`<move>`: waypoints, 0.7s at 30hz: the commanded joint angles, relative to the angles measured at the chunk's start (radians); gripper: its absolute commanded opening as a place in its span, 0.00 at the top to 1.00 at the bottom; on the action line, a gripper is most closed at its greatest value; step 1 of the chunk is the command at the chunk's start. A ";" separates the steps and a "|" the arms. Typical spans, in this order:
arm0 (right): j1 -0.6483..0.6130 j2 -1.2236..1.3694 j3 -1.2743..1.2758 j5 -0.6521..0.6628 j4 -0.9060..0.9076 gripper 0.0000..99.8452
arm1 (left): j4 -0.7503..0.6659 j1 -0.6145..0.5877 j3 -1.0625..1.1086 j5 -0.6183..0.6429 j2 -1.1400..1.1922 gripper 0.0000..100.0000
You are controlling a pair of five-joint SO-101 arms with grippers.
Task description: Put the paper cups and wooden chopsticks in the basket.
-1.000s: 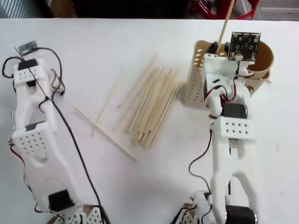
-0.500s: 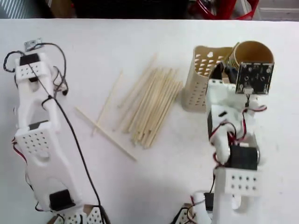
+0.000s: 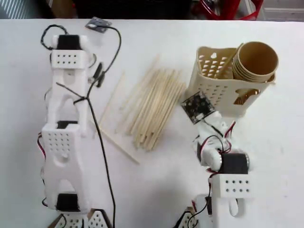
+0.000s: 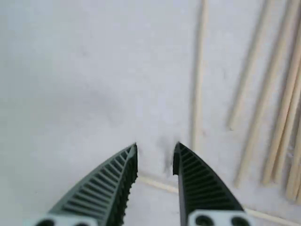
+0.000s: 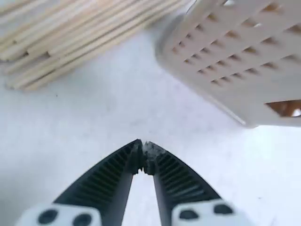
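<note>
The chopsticks (image 3: pixel 152 107) lie in a loose heap on the table (image 3: pixel 156 190) beside the basket (image 3: pixel 213 92), which already holds the stacked paper cups (image 3: pixel 256 61) and one stick. They look light, stiff and smooth, so one is likely to roll or swing if pinched near an end; a hold across the middle seems safest. The left gripper (image 4: pixel 155 155) hovers slightly apart by a stray stick (image 4: pixel 200 70), and the right gripper (image 5: pixel 142 153) is closed and empty near the basket.

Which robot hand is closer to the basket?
Right. The right gripper sits just beside the basket; the left gripper is on the far side of the chopsticks from it.
</note>
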 commanded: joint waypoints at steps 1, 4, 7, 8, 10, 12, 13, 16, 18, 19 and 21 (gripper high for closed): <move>-0.007 0.013 0.167 0.021 -0.104 0.98 | 0.003 0.053 0.071 -0.011 -0.025 0.86; -0.007 0.018 0.279 0.023 -0.206 0.98 | -0.008 0.079 0.173 -0.017 -0.025 0.84; -0.005 0.015 0.324 0.023 -0.240 0.98 | -0.094 0.077 0.253 -0.011 -0.025 0.80; -0.004 0.018 0.327 0.023 -0.240 0.98 | -0.126 0.074 0.278 -0.011 -0.024 0.80; 0.013 0.022 0.330 0.021 -0.240 0.98 | -0.186 0.074 0.333 -0.011 -0.024 0.80; 0.031 0.013 0.353 0.021 -0.246 0.98 | -0.239 0.073 0.384 -0.009 -0.024 0.80; 0.036 0.013 0.361 0.021 -0.248 0.98 | -0.270 0.073 0.414 -0.009 -0.024 0.80; 0.044 0.013 0.367 0.020 -0.248 0.98 | -0.364 0.074 0.511 -0.008 -0.024 0.81; 0.044 0.013 0.370 0.020 -0.249 0.98 | -0.404 0.073 0.559 -0.006 -0.025 0.84; 0.044 0.013 0.370 0.020 -0.249 0.98 | -0.404 0.073 0.568 0.002 -0.033 0.86; 0.045 0.013 0.371 0.015 -0.259 0.98 | -0.404 0.073 0.568 0.025 -0.033 0.92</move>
